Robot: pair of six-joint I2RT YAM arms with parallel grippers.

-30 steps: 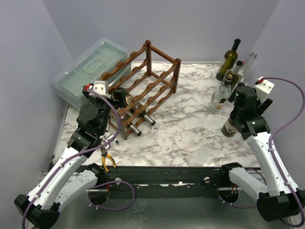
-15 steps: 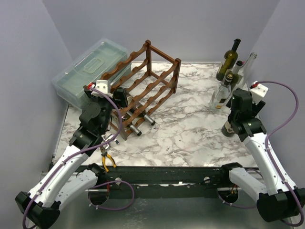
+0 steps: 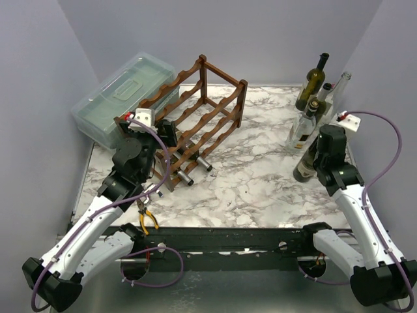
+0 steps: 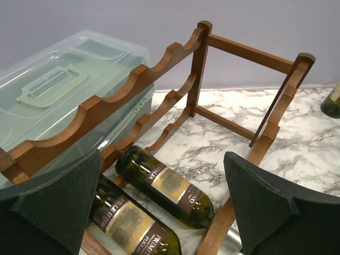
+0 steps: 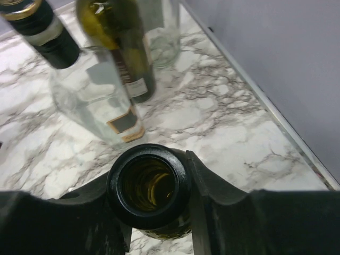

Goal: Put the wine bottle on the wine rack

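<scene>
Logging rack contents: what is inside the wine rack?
Two bottles lie side by side on the rack's bottom tier; upper tiers show none. The left arm hides its near-left corner.

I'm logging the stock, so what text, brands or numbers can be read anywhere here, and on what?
"PRIMI", cut off by the frame edge: label of the nearer racked bottle.
"ITIVO", its start turned out of sight: label of the farther racked bottle.
Smaller print on both labels: "VILLE D'IT…" and "PUGLIA" on the nearer, "ITALIA" on the farther; the rest too small to read.
Labels on the clear bottle and the green bottle: blurred, unreadable.
</scene>
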